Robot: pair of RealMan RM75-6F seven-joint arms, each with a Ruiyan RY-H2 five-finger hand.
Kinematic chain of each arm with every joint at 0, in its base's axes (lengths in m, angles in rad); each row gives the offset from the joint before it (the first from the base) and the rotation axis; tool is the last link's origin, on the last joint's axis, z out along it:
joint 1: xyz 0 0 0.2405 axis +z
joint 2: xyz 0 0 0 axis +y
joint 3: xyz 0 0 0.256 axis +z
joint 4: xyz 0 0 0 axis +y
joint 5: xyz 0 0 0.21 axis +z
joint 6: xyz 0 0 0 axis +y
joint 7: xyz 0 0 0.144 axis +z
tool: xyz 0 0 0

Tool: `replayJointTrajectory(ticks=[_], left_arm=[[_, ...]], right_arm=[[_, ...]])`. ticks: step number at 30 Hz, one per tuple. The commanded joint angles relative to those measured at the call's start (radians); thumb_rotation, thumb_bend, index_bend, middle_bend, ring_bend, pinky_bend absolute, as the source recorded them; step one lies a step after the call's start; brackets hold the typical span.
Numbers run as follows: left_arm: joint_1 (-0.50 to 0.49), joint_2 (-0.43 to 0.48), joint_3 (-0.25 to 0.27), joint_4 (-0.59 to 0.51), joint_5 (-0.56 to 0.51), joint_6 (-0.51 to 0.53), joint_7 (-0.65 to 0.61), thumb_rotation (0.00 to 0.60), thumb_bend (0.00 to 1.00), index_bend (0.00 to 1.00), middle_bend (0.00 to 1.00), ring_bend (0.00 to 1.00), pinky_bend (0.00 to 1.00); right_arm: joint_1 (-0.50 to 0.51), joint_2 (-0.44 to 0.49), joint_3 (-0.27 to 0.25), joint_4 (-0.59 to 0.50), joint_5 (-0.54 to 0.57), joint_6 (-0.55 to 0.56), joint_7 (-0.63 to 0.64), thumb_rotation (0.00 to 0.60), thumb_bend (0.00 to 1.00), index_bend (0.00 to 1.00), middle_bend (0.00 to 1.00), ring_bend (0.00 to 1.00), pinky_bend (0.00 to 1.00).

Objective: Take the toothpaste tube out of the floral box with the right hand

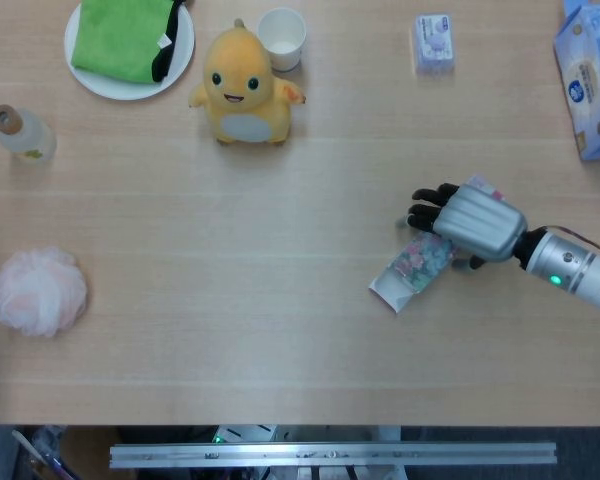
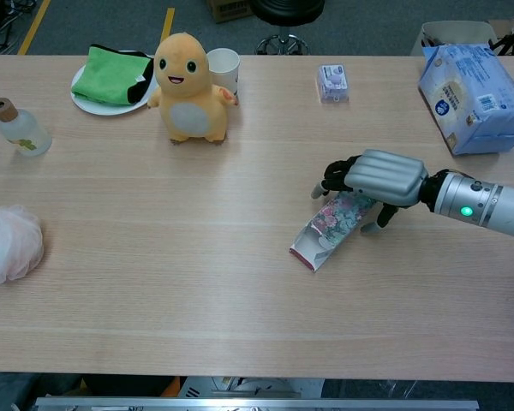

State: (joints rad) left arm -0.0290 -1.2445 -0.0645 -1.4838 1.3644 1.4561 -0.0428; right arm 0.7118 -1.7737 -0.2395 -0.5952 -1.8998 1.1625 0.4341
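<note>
the floral box (image 1: 412,267) (image 2: 332,220) lies flat on the table (image 1: 280,340) (image 2: 197,300), well to the right of and nearer than the yellow plush toy (image 1: 243,85) (image 2: 187,88), its long axis diagonal with the open end toward the near left. the right hand (image 1: 470,222) (image 2: 377,177) rests palm-down over the box's far right end, dark fingers (image 1: 427,212) (image 2: 334,175) curled over its far edge and thumb at the near side. whether it truly grasps the box cannot be told; no toothpaste tube shows.

Our right hand (image 1: 472,222) covers the floral box's (image 2: 334,221) far end; we cannot tell whether our fingers (image 2: 332,175) grip it.
</note>
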Motion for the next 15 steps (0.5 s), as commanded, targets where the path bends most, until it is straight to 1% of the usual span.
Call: replayJointTrajectory(ticks=[1,4,6,8,11,15], left_arm=[[0.000,-0.001,0.000,0.001,0.000,-0.001,-0.001,0.600,0.17,0.37,0.26,0.18,0.28],[0.001,-0.002,-0.001,0.003,-0.002,-0.002,-0.003,0.600,0.17,0.37,0.26,0.18,0.28],[0.001,-0.003,-0.001,0.004,-0.003,-0.003,-0.004,0.600,0.17,0.37,0.26,0.18,0.28],[0.002,-0.004,-0.001,0.004,-0.003,-0.004,-0.004,0.600,0.17,0.37,0.26,0.18,0.28],[0.002,-0.005,-0.002,0.005,-0.003,-0.004,-0.004,0.600,0.17,0.37,0.26,0.18,0.28],[0.001,-0.005,-0.003,0.005,-0.003,-0.005,-0.004,0.600,0.17,0.37,0.26,0.18,0.28]], right_arm=[[-0.002,-0.002,-0.001,0.003,0.004,0.003,0.000,0.600,0.00,0.32,0.40,0.26,0.40],[-0.006,-0.006,0.002,0.009,0.011,0.014,0.000,0.600,0.00,0.42,0.48,0.33,0.47],[-0.009,-0.008,0.004,0.012,0.015,0.024,0.002,0.600,0.00,0.50,0.55,0.40,0.53],[-0.010,-0.009,0.005,0.015,0.018,0.028,0.002,0.600,0.00,0.56,0.59,0.45,0.57],[-0.012,-0.009,0.006,0.016,0.025,0.030,0.004,0.600,0.00,0.59,0.62,0.47,0.60],[-0.020,-0.002,0.019,0.001,0.047,0.033,0.018,0.600,0.00,0.61,0.63,0.49,0.61]])
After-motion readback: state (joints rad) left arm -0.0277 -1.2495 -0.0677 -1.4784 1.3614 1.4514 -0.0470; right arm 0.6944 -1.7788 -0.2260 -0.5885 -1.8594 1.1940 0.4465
